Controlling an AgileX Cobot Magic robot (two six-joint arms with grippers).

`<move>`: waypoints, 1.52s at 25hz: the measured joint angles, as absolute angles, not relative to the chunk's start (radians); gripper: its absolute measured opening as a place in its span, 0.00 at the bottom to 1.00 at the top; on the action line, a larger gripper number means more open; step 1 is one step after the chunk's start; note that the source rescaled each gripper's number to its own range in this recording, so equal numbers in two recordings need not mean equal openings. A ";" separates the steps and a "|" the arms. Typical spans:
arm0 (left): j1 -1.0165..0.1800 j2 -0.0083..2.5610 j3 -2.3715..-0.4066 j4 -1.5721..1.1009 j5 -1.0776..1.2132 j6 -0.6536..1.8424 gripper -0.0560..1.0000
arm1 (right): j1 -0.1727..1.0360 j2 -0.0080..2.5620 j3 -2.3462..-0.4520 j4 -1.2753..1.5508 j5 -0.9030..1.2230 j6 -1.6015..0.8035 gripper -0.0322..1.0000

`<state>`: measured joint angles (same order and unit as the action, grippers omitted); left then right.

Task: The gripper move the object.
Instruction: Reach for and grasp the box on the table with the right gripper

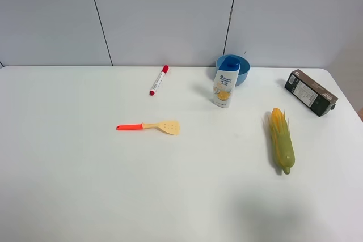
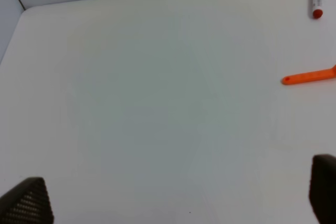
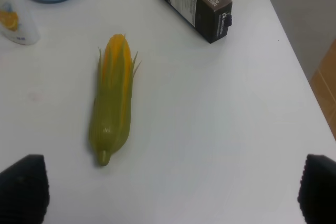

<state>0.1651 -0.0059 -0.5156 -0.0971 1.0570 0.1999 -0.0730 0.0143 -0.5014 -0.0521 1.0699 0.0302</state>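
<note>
The dark brown carton (image 1: 311, 92) lies flat at the far right of the white table (image 1: 85, 168), near the back right corner. It also shows in the right wrist view (image 3: 194, 4), with white print on its side. My right gripper (image 3: 168, 195) is open and empty, its fingertips (image 3: 23, 187) wide apart, short of the carton with the corn cob between. My left gripper (image 2: 173, 198) is open and empty over bare table. Neither arm shows in the exterior high view.
A corn cob (image 1: 281, 139) (image 3: 111, 99) lies in front of the carton. A white shampoo bottle (image 1: 226, 81) stands before a blue bowl (image 1: 243, 67). An orange-handled spatula (image 1: 150, 126) and a red marker (image 1: 159, 80) lie mid-table. The table's right edge (image 3: 294, 56) is close to the carton.
</note>
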 joint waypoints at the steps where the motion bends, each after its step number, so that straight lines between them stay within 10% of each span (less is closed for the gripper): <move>1: 0.165 -0.006 -0.516 -0.097 1.057 0.200 1.00 | -0.073 0.014 -0.501 -0.052 1.070 0.030 1.00; 20: 0.165 -0.006 -0.516 -0.097 1.057 0.200 1.00 | -0.073 0.019 -0.510 -0.079 1.078 -0.011 1.00; 38: 0.165 -0.006 -0.516 -0.097 1.057 0.199 1.00 | -0.073 0.705 -1.171 -0.348 1.100 -0.108 0.92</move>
